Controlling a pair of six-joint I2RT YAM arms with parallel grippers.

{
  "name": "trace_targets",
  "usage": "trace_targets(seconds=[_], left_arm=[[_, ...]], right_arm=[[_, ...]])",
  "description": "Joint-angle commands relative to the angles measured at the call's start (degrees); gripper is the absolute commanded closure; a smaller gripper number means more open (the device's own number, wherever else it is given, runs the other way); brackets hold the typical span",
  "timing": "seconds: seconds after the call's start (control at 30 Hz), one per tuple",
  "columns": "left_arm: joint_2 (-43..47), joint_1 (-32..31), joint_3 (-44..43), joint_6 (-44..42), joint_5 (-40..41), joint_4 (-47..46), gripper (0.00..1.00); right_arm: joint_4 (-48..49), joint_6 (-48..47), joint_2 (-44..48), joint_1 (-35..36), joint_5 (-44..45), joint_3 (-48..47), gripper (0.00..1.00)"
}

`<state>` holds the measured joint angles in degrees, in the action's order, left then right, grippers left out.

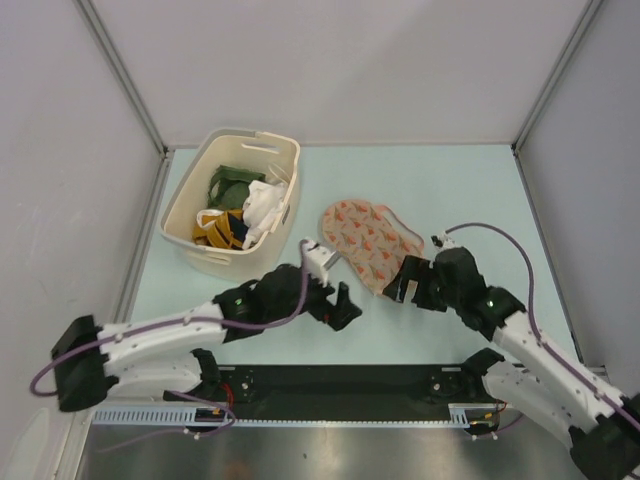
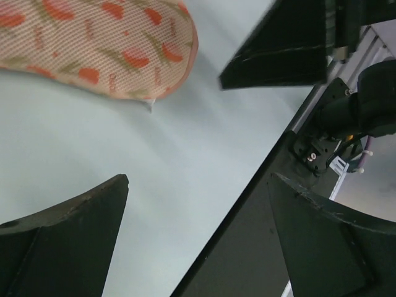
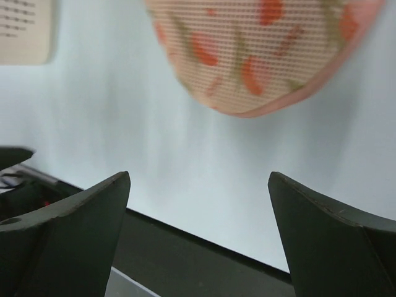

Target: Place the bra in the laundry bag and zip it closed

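The laundry bag (image 1: 365, 240) lies in the middle of the tabletop (image 1: 460, 190), and the left hand (image 1: 343, 303) and right hand (image 1: 398, 283) hover spread and empty either side of its near end, I'd guess so one steadies it while the other works the zip; no bra shows.

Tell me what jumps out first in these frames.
The pink leaf-print laundry bag lies in the middle, with the left gripper and right gripper open and empty by its near end. Far left, a cream basket holds white, green and yellow clothes. No red bra shows in any view.
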<state>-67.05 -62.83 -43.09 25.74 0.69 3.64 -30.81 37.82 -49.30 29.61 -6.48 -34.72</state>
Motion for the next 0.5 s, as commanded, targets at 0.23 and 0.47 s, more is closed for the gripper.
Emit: trace_targets(seconds=[0.23, 0.47], left_arm=[[58.47, -0.28, 38.76, 12.49, 4.76, -8.05, 0.01], [64.94, -0.72, 49.56, 17.75, -2.15, -12.77, 0.01]], right_arm=[[3.23, 13.76, 46.27, 5.99, 10.25, 22.32, 0.0], [6.62, 15.34, 44.89, 6.26, 8.42, 29.17, 0.0]])
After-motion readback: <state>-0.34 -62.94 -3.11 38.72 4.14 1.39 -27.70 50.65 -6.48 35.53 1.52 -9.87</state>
